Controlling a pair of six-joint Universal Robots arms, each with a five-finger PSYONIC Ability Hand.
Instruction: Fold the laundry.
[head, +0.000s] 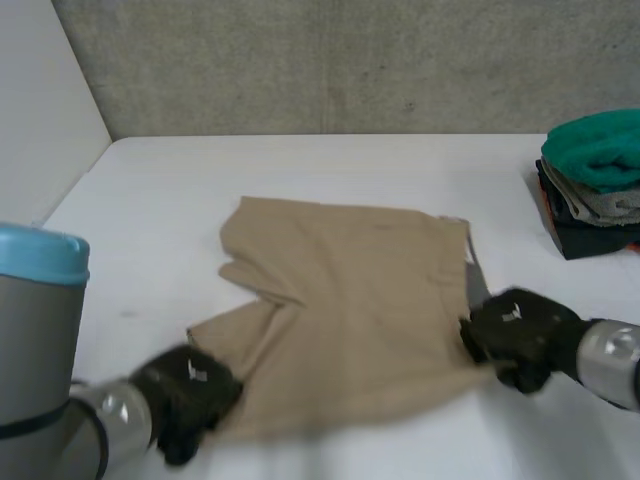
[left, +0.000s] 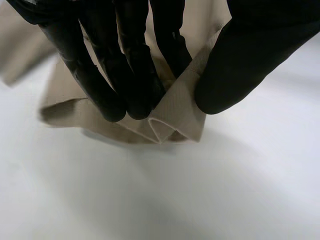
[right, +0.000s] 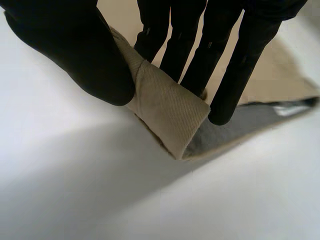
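- We see a beige garment (head: 350, 300), which looks like a pair of shorts, lying spread out on the white table (head: 300, 165). It is about in the middle of the table, between the two hands.
- The left hand (head: 188, 395) is at the near left corner of the garment. In the left wrist view its fingers (left: 107, 85) and its thumb (left: 235, 65) are closed on a bunched fold of the cloth, so this hand grasps the garment there.
- The right hand (head: 515, 335) is at the right edge of the garment, close to the near right corner. In the right wrist view its thumb (right: 75, 50) and its fingers (right: 235, 75) pinch a turned-over piece of that edge, and the grey inner side of the cloth shows beside the fold.
- A stack of folded clothes (head: 595, 200) stands at the far right side of the table, with a green piece on top. It is well apart from the garment.
- Behind the table there is a grey wall (head: 350, 60).
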